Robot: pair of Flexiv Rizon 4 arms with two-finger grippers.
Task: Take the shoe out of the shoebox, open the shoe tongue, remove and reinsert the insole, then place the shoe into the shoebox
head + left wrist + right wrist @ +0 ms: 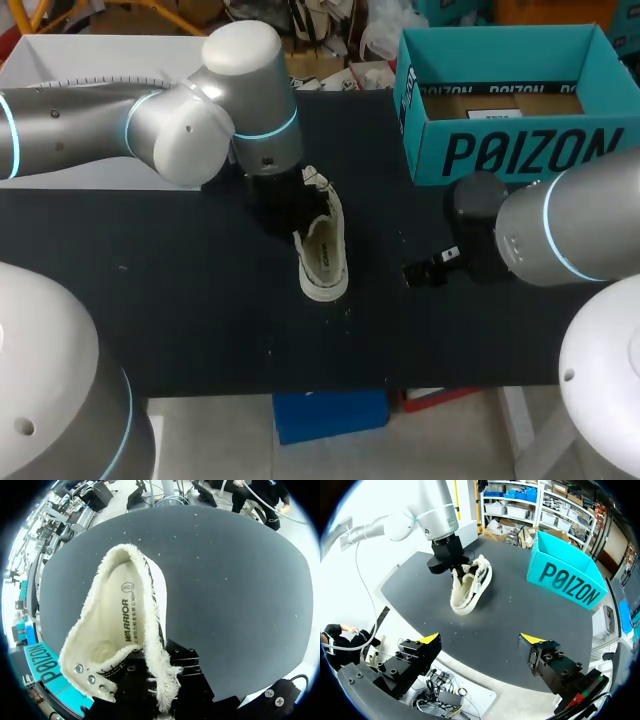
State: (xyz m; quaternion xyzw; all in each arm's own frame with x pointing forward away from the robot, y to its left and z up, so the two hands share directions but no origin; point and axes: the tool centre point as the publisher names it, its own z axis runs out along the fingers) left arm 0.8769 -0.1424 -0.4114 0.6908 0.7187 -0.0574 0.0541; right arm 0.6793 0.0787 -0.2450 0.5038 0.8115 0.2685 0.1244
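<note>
A cream low shoe [325, 255] with frayed edges lies on the black table [180, 290], its heel end toward the front edge. In the left wrist view its insole [125, 615] sits inside the shoe [105, 645], under the opening. My left gripper [292, 195] is at the shoe's far end, shut on the frayed tongue [162, 680]; its yellow tips are hidden. From the right wrist view the shoe [470, 587] lies ahead with the left gripper [452, 567] on it. My right gripper [481, 639] hangs open and empty, off to the shoe's right [425, 272].
The open teal shoebox [500, 150] stands at the back right of the table, also seen beyond the shoe in the right wrist view [567, 582]. The table's front edge [330, 385] runs well below the shoe.
</note>
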